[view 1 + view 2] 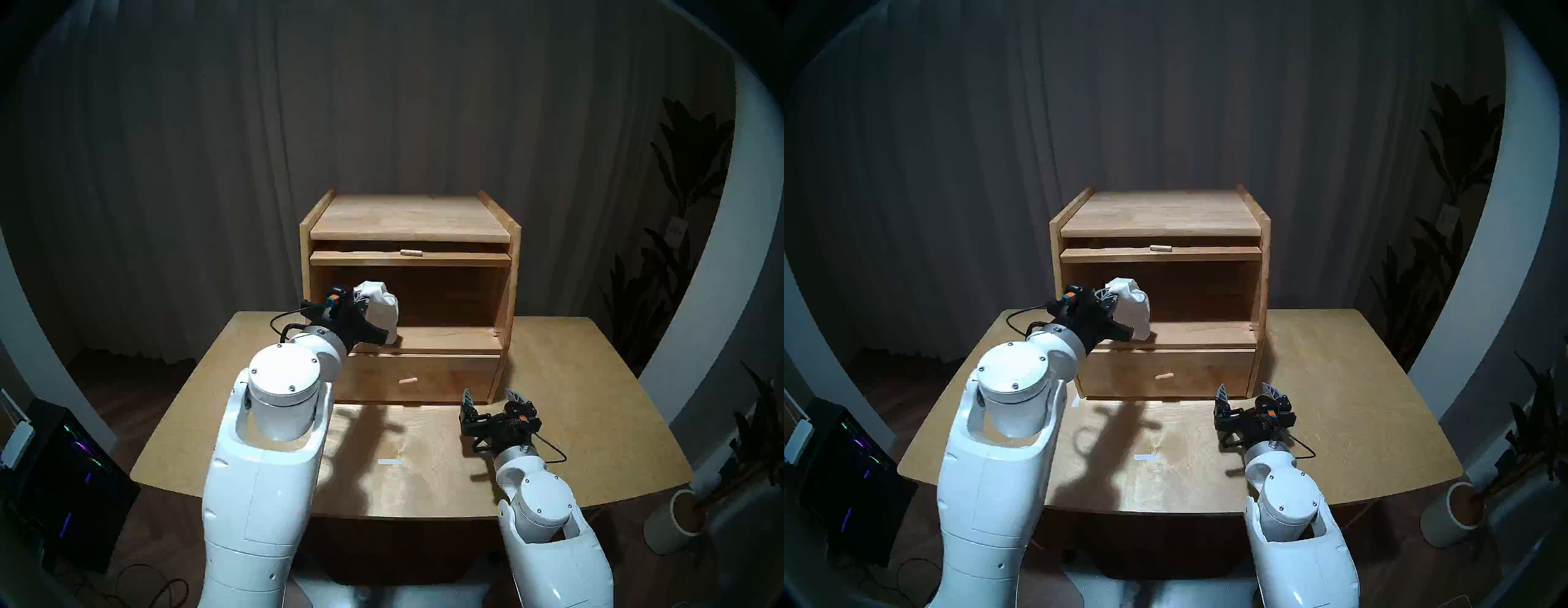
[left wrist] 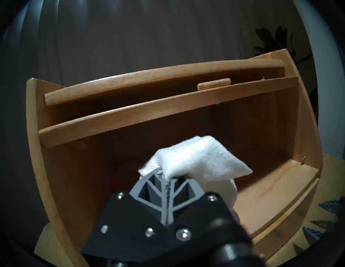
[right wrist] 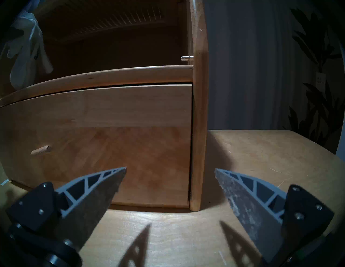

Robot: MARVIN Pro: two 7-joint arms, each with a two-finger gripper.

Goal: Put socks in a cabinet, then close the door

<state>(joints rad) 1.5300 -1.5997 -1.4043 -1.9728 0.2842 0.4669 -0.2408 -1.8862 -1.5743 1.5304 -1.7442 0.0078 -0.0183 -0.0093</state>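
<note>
The light-brown wooden cabinet (image 1: 409, 216) (image 1: 1161, 212) stands at the back of the table with its large compartment open. The door (image 1: 360, 258) (image 2: 168, 110) is pushed back flat under the top board, only its front edge and peg handle (image 1: 410, 253) showing; its ribbed glass (image 3: 112, 20) shows from below. My left gripper (image 1: 360, 297) (image 2: 166, 179) is shut on the bunched white socks (image 1: 382, 310) (image 1: 1132, 305) (image 2: 196, 160) at the left of the opening, the fabric hanging just above the compartment floor. My right gripper (image 1: 492, 395) (image 3: 170, 169) is open and holds nothing, low over the table by the cabinet's front right corner.
The closed drawer (image 1: 424, 378) (image 3: 112, 130) with its peg handle sits under the compartment. A small metal pin (image 3: 186, 58) sticks out of the right inner wall. A white tape strip (image 1: 389, 461) lies on the table (image 1: 572, 403). A potted plant (image 1: 679, 522) stands on the floor right, a computer (image 1: 63, 467) left.
</note>
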